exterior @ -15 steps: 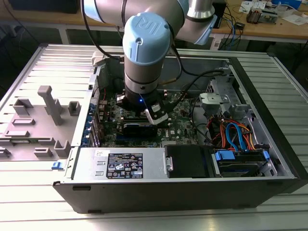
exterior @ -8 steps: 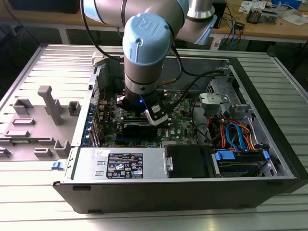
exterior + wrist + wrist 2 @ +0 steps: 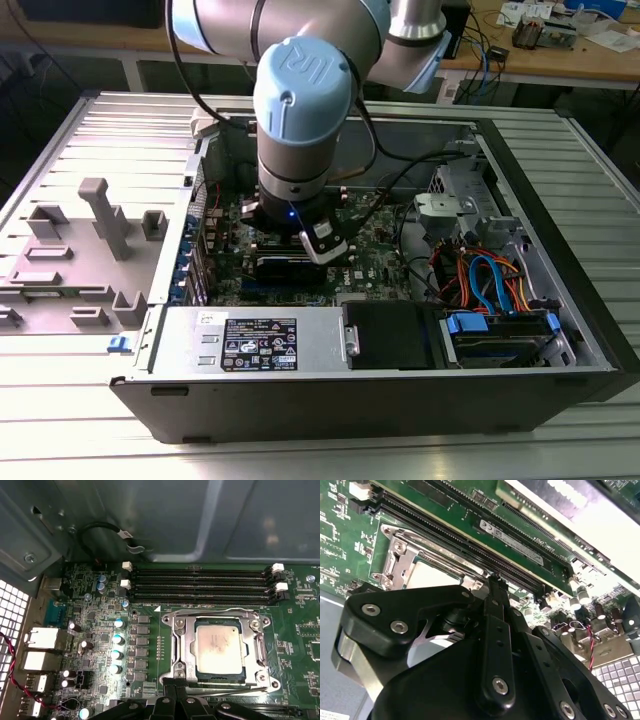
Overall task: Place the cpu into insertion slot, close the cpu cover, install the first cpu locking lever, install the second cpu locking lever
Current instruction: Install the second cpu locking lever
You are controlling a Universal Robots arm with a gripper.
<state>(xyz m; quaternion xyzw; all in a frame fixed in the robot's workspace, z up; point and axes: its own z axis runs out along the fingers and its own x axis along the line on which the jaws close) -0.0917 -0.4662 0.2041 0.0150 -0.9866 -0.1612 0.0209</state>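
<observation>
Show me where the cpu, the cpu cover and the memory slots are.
cpu (image 3: 220, 648), first wrist view, middle of its silver-grey top.
cpu cover (image 3: 183, 647), first wrist view, one side bar of the metal frame.
memory slots (image 3: 200, 586), first wrist view, middle of the long black rows.

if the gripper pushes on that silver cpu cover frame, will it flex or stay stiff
The cpu cover looks like thin stamped metal with a big window, so it probably flexes slightly. It lies flat around the cpu, so it likely won't slide. Its smooth shiny surface may be slippery.
</observation>
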